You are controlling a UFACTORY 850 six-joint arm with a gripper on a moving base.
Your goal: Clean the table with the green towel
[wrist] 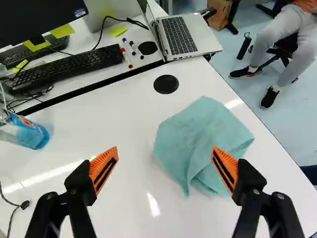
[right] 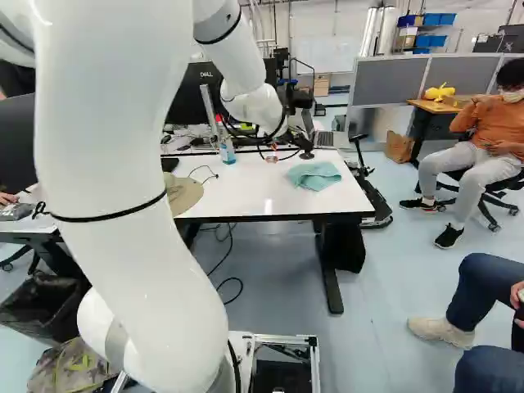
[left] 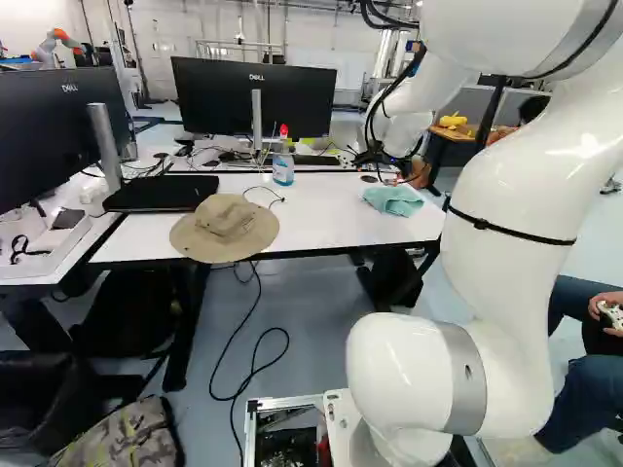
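Observation:
My gripper hangs over the far part of the white table, its fingertips small in the right base view. Seen from the wrist, the gripper is open, its orange pads wide apart and nothing held between them. The green towel, pale and crumpled, lies on the tabletop below and ahead of the gripper, mostly toward one finger. That finger's orange pad overlaps the towel's near part in the wrist view; the other finger is over bare white surface. The towel is near the table's right end in the left base view.
A spray bottle stands beyond the finger away from the towel. A tan hat rests at the table's near edge. Farther back are a keyboard, markers, a laptop and monitors. A cable lies near the hat.

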